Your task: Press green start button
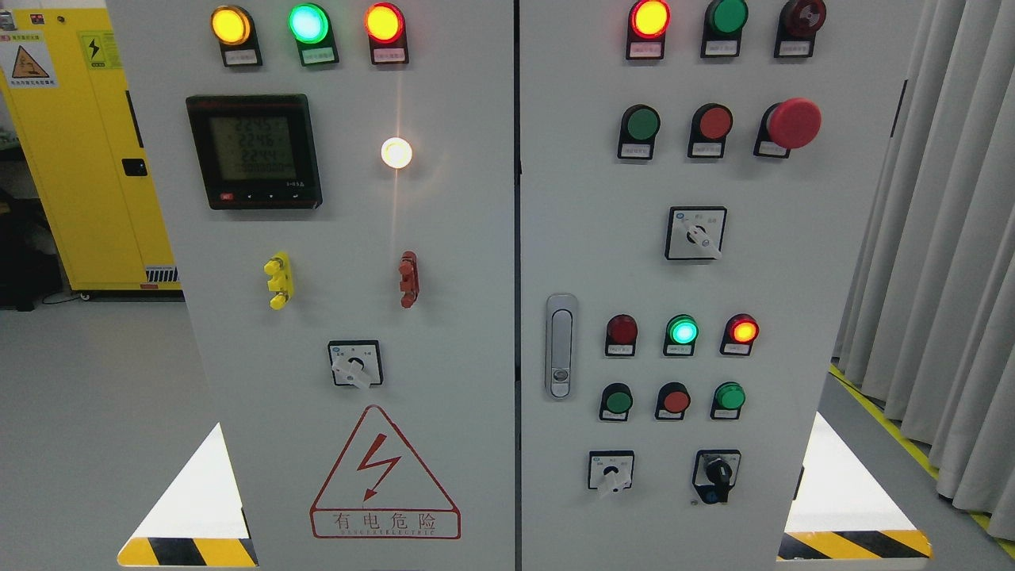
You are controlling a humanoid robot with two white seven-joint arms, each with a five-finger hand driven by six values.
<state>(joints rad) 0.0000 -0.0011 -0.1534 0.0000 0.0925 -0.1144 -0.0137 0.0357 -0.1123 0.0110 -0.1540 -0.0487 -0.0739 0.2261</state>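
On the right cabinet door [793, 238], a green push button [641, 124] sits left of a red button [714, 123] and the red mushroom stop [794, 124]; neither robot hand is visible, so their state cannot be told.

A grey control cabinet [444, 333] is filling the frame, its indicator lamps glowing along the top. At upper right, a green push button [642, 124] is sitting beside a red button [715, 122] and a red mushroom stop [794, 124]. No robot hand is showing.
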